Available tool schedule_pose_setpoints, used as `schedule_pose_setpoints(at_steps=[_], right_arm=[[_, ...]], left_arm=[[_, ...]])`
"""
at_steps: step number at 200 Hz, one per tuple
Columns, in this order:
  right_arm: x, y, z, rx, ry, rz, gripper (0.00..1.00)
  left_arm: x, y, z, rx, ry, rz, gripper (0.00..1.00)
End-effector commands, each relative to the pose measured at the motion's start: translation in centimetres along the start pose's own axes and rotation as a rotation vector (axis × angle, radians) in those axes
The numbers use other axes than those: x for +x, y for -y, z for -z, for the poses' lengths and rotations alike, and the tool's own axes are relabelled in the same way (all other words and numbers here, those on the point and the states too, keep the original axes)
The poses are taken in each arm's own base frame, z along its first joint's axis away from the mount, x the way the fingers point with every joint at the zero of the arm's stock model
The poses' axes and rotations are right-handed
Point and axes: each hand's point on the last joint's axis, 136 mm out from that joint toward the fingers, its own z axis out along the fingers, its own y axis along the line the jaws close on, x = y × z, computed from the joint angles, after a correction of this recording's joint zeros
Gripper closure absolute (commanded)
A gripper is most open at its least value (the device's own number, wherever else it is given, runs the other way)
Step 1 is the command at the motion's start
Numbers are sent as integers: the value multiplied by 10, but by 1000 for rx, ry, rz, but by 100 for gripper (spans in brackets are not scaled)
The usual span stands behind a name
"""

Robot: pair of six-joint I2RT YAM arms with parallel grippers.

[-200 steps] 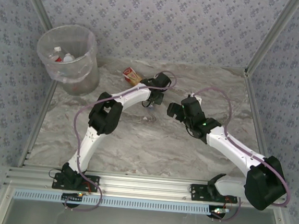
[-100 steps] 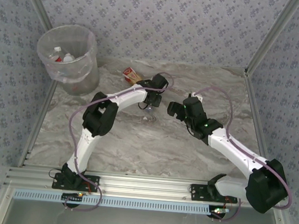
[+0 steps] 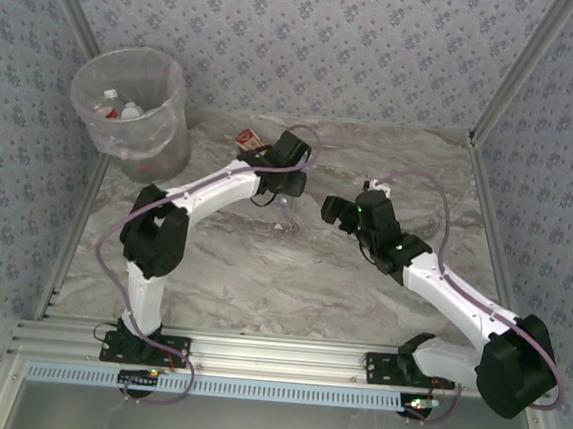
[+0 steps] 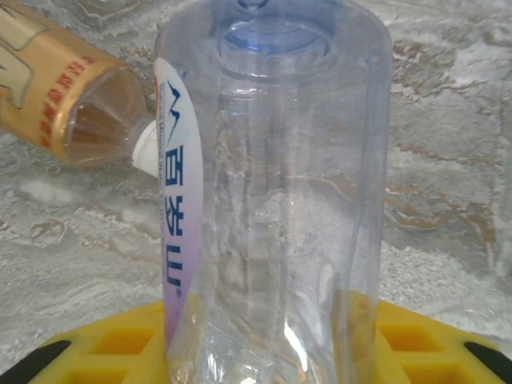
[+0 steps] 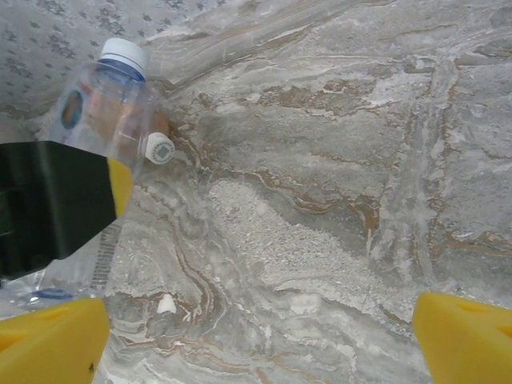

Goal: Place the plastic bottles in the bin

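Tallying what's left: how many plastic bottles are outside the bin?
2. A clear bottle is held in the left gripper; a brown-labelled bottle lies on the table just beside it. Others may be hidden under the arms.

left claw [image 4: 266,352] tight — right claw [image 5: 256,340] wide open

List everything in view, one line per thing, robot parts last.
bin: one, translucent whitish-grey, far left.
bottles in bin: at least two visible, clear, inside.
brown-labelled bottle: one, orange-brown label, white cap, lying on the table.
clear bottle: one, white-and-pink label, between the left gripper's fingers.
table: one, grey marbled.
walls: blue-grey patterned, around the table.
left gripper: one, yellow fingers, closed on clear bottle.
right gripper: one, yellow fingers, open, empty.
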Motion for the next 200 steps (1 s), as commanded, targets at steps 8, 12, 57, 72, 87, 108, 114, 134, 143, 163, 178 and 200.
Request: schedule_pose_setpoints(at_steps=[8,12,57,72,87,108,114,134,143,163,178,200], right_arm=[[-12,-14,8,-89,59,30,0],[-13,-15,8,-98,64,33,0],[-21,-43,16,-246,105,100,0],[-23,-64,23,-356,123,133,0],[-25,-81,30,-435,136,173,0],[-28,-102,40,-502,153,238,0],[-28,-106,41,-518,154,256,0],[-29,-123,49,-576,162,303,0],[-29,-129,52,-597,162,320,0],[-25,-144,58,-651,158,363,0],[-22,-153,61,-683,148,393,0],[-18,-164,64,-709,133,429,0]], left_arm=[[-22,8,48,69,106,25,76],[-23,8,53,71,112,25,76],[-50,-6,115,50,260,0,75],[-63,-16,141,16,343,-7,74],[-76,-27,168,-24,436,-19,73],[-92,-45,198,-70,522,-20,71],[-95,-52,204,-80,534,-11,71],[-102,-75,217,-105,561,35,71],[-104,-84,222,-118,573,49,71],[-109,-109,236,-169,606,72,71],[-112,-131,248,-192,634,113,71],[-116,-160,257,-171,664,191,71]])
